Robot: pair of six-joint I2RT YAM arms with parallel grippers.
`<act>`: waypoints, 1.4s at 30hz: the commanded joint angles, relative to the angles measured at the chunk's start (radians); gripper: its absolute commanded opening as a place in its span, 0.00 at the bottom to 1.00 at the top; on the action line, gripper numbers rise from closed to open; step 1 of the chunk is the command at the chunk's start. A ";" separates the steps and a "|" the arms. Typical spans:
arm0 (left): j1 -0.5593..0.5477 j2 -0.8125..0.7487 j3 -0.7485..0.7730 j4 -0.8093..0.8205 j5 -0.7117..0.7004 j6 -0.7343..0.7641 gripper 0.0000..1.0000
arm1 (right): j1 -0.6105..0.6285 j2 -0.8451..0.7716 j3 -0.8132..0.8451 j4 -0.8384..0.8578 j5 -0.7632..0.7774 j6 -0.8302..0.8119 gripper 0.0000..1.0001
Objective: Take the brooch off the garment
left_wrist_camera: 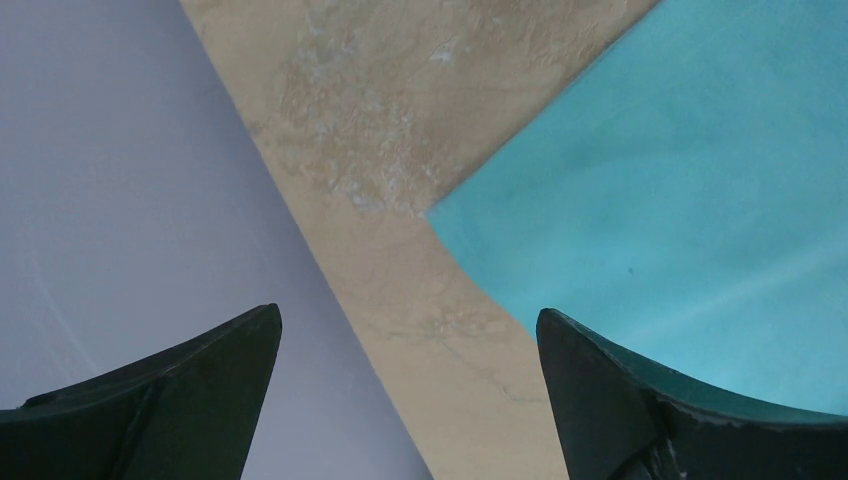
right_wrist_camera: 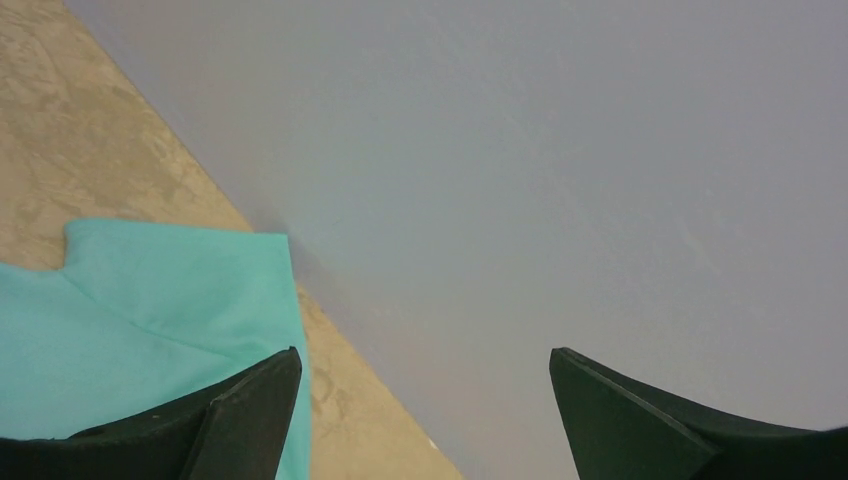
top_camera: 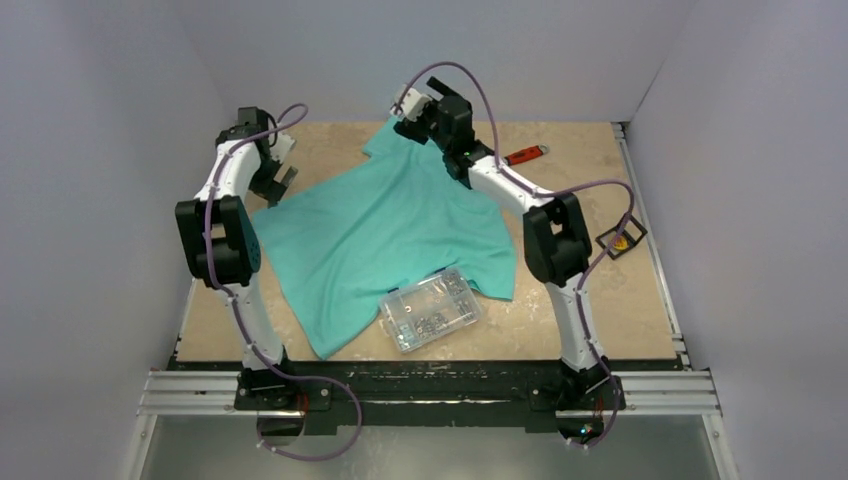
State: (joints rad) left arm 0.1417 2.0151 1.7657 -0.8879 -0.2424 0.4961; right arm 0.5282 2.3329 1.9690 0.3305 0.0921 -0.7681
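The teal-green T-shirt [top_camera: 390, 225] lies spread flat on the tan table. No brooch shows on it in any view. My left gripper [top_camera: 277, 186] is open and empty, hovering over bare table just off the shirt's left sleeve edge; in the left wrist view [left_wrist_camera: 408, 320] the shirt [left_wrist_camera: 680, 180] lies to the right of the fingers. My right gripper [top_camera: 408, 118] is open and empty at the shirt's far corner by the back wall; in the right wrist view [right_wrist_camera: 425, 355] the shirt's corner [right_wrist_camera: 150, 320] sits beside the left finger.
A clear plastic parts box [top_camera: 430, 308] rests on the shirt's near hem. A red-handled wrench [top_camera: 527, 154] lies at the back right. A small black square frame with a yellow-orange spot [top_camera: 621, 240] sits near the right edge. Grey walls close the back and sides.
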 commanded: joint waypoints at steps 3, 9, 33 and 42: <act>-0.022 0.099 0.058 0.133 -0.109 0.128 1.00 | -0.045 -0.259 -0.133 -0.463 -0.155 0.186 0.99; -0.028 0.167 0.057 0.199 -0.138 0.176 1.00 | -0.064 -0.414 -0.298 -0.810 -0.352 0.253 0.99; 0.022 0.290 0.036 0.311 -0.223 0.314 1.00 | -0.111 -0.456 -0.602 -1.050 -0.295 0.187 0.96; 0.024 0.312 0.095 0.264 -0.223 0.270 1.00 | -0.153 -0.334 -0.566 -1.009 -0.185 0.082 0.96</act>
State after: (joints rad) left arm 0.1539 2.2932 1.8271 -0.6121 -0.4694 0.7940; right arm 0.3901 1.9621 1.3777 -0.7132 -0.1642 -0.6178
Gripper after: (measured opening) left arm 0.998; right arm 0.959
